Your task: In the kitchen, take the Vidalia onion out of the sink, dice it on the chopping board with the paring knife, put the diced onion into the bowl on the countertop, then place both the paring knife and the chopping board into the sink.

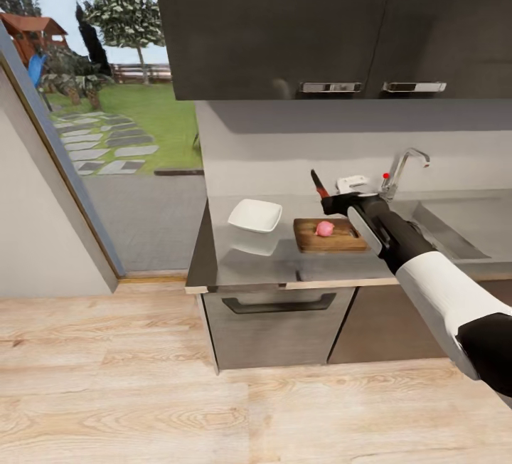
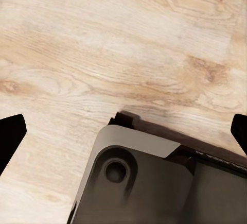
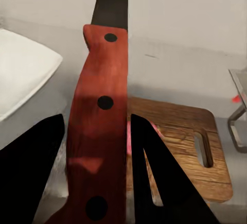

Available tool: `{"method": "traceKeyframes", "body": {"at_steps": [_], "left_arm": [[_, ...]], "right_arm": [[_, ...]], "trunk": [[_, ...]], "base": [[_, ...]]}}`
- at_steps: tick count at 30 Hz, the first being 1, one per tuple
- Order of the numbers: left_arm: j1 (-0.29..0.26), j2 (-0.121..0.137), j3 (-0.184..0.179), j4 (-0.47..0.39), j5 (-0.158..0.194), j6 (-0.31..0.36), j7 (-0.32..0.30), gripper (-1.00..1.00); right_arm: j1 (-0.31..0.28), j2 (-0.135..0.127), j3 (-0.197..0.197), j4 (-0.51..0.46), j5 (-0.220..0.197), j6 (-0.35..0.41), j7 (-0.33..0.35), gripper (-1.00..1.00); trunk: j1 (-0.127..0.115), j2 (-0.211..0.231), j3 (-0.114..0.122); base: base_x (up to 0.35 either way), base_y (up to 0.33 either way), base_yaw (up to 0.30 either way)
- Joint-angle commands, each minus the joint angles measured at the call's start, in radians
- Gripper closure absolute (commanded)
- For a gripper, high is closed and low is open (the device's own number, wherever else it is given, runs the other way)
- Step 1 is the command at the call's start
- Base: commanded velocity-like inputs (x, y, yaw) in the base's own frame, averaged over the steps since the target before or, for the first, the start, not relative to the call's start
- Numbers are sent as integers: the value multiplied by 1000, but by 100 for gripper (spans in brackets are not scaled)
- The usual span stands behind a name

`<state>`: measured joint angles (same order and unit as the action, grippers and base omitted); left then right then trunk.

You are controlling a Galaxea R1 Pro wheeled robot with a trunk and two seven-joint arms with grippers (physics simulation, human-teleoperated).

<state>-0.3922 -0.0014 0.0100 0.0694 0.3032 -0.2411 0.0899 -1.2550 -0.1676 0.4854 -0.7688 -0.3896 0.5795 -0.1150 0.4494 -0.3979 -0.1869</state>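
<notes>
Red-handled paring knife (image 3: 100, 131) clamped in right gripper (image 3: 95, 157) — lower blade squarely onto onion (image 1: 325, 228), mid-board (image 1: 329, 235).

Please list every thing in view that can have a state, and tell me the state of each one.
Pink whole onion: uncut, lying on the board.
Brown wooden chopping board: flat on the countertop.
Red-handled paring knife: held, blade raised above the board.
White squarish bowl: empty, upright.
Right gripper: shut on the knife handle.
Left gripper: open, over the floor.
Dark upper cabinet doors: closed.
</notes>
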Motion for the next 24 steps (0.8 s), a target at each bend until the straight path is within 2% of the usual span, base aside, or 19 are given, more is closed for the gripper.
{"method": "traceKeyframes", "body": {"at_steps": [1, 10, 24], "left_arm": [[-2, 0, 1, 4, 2, -8, 0, -100], [-2, 0, 1, 4, 2, -18, 1, -100], [-2, 2, 1, 4, 2, -18, 1, -100]], "right_arm": [[-1, 4, 6, -7, -11, 2, -4, 100], [0, 54, 7, -33, -2, -11, 6, 100], [0, 54, 7, -35, -2, -12, 5, 100]], "trunk": [[1, -2, -2], [1, -2, -2], [1, -2, -2]], "base": [[0, 0, 0], [46, 0, 0], [306, -4, 0]]}}
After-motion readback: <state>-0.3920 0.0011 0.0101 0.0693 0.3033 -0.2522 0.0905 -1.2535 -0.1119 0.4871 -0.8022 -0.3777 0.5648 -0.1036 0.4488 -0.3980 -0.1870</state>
